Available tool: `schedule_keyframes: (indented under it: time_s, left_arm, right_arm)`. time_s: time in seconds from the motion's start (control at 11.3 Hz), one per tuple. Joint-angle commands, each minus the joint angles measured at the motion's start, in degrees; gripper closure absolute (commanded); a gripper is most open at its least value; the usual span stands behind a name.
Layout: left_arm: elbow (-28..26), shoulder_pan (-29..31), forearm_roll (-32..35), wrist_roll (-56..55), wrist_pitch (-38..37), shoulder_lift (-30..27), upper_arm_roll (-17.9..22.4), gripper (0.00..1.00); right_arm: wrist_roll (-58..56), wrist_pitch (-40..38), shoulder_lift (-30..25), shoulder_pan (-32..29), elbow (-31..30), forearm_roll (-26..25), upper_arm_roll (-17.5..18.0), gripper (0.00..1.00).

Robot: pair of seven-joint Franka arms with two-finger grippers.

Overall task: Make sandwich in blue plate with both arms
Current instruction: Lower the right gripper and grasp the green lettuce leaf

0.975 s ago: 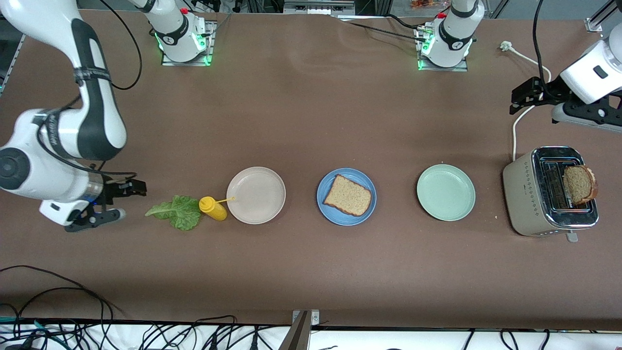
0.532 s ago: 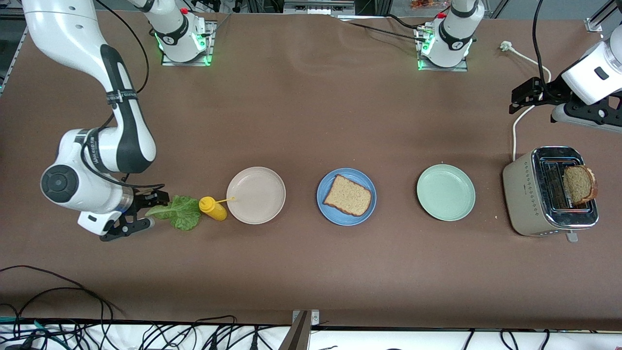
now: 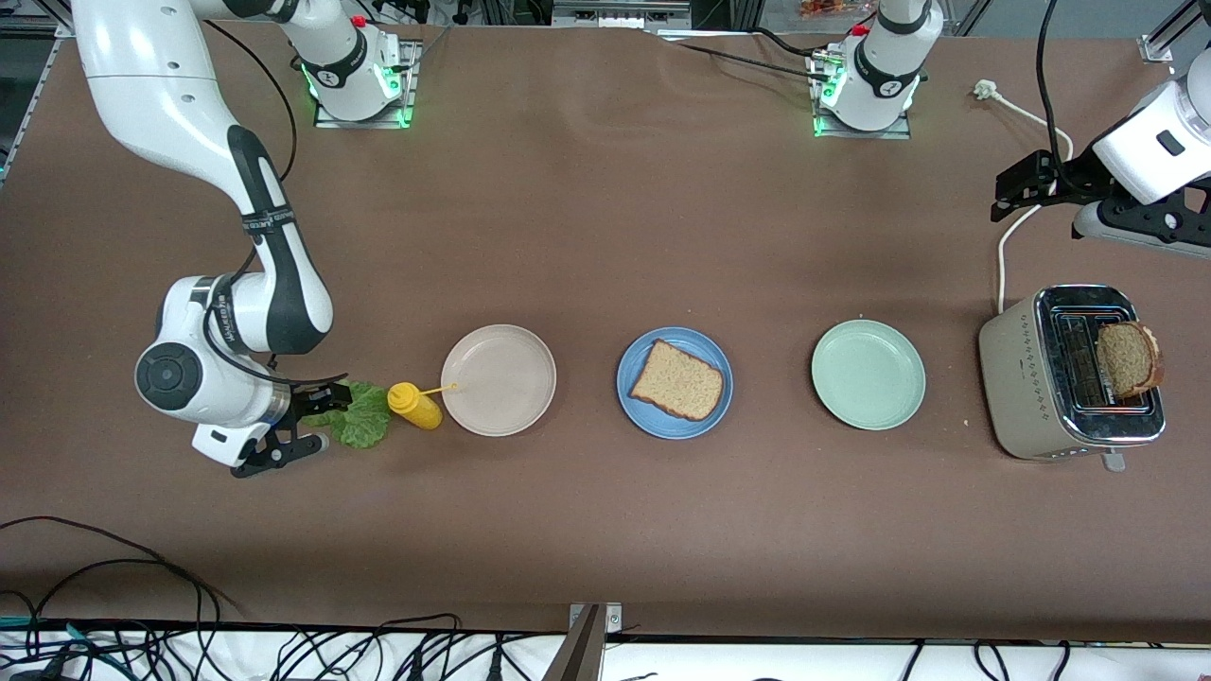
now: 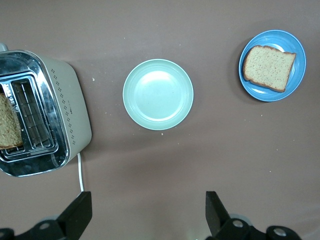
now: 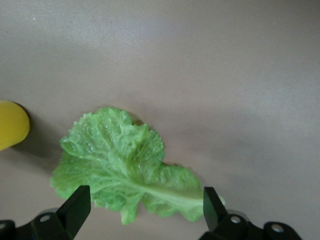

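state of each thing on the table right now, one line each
blue plate: holds one bread slice, no lettuce yet
lettuce leaf: flat on the table, stem end between the open jaws
right gripper: open, low at the lettuce
left gripper: open, up over the table near the toaster
toaster: second slice sticking up from a slot
beige plate: empty
mint plate: empty
mustard bottle: standing upright

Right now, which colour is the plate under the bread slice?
Medium blue; the blue plate with the bread slice shows best in the front view.
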Motion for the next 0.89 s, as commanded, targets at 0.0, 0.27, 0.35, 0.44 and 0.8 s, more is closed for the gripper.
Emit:
schedule_keyframes:
  time_s: [0.0,0.27,0.35,0.44,0.8]
  left_arm:
    - [-0.9,-0.1,-1.0,0.3,-0.2,-0.9,0.6,0.00]
    - [-0.9,0.0,-1.0,0.4,-0.2,-0.9,0.6,0.00]
    - [-0.9,0.0,-1.0,0.4,-0.2,-0.9,0.6,0.00]
    - [-0.9,0.0,-1.1,0.5,-0.2,-0.8,0.7,0.00]
    - [-0.9,0.4,-1.2,0.4,-0.3,-0.8,0.7,0.00]
  right_arm:
    - [-1.2,2.1,2.0,-0.2,1.3,1.1,0.9,0.00]
    - [-1.2,4.7,3.9,0.1,0.7,0.6,1.4,0.00]
    - [-1.2,5.3,4.4,0.1,0.4,0.5,1.5,0.00]
    - [-1.2,6.6,4.6,0.1,-0.5,0.5,1.5,0.00]
    - [-4.7,7.4,4.4,0.0,-1.0,0.4,1.5,0.46]
